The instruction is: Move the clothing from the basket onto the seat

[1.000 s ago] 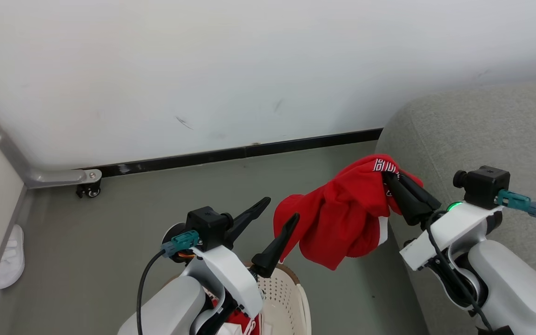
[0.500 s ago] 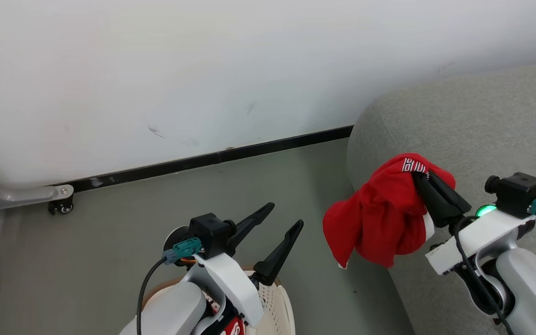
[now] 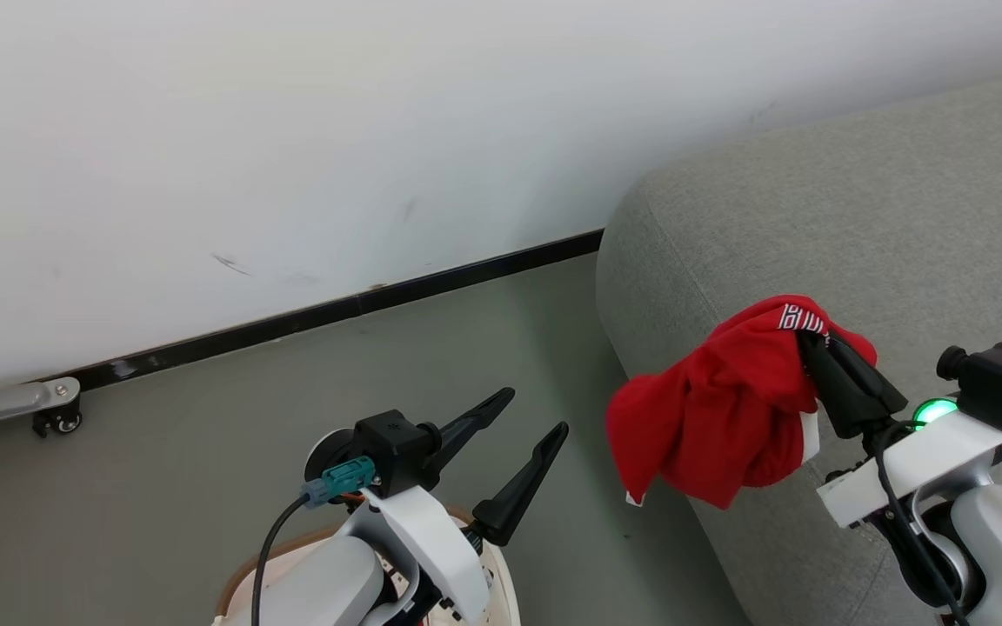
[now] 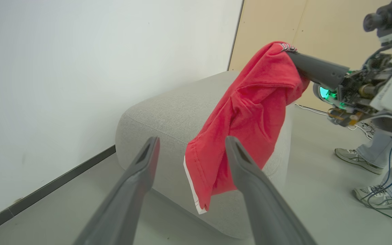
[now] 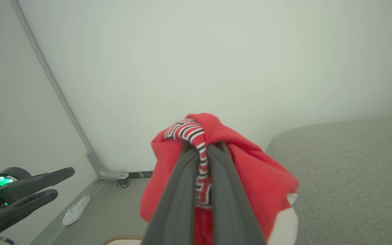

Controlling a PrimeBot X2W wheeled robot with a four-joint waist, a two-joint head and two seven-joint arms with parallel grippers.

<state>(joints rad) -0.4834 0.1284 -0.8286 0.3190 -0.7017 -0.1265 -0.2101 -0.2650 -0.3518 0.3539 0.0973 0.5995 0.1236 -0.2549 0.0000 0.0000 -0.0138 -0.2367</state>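
My right fingers (image 3: pixel 853 396) are clenched on a red garment (image 3: pixel 718 417). In the right wrist view the two fingers (image 5: pixel 179 197) lie almost together, with a strip of red, white and black striped band pinched between them near the tips. The rest of the garment (image 5: pixel 250 177) bunches over the tips and falls away on both sides, with a white panel showing low to the right of them.

From the left wrist view the garment (image 4: pixel 250 109) hangs in a long fold from those fingers (image 4: pixel 318 69), its white-edged hem at the bottom. It is off the floor. It hangs at the rounded corner of the grey seat (image 4: pixel 168 112). I cannot tell whether the cloth brushes the upholstery. In the head view the seat (image 3: pixel 858 217) runs ahead of and under my right fingers, and the garment droops to their left over the seat's edge.

My left fingers (image 3: pixel 523 474) are spread wide and hold nothing. They touch nothing that I can see. The garment lies beyond their tips and to their right, clear of them. The basket (image 3: pixel 249 569) sits behind and below them, its brown rim showing past my left forearm.

A white slipper (image 5: pixel 75 211) lies on the floor by the wall, far to the left of my right fingers. A person's shoes (image 4: pixel 354 156) stand on the floor beyond the seat.
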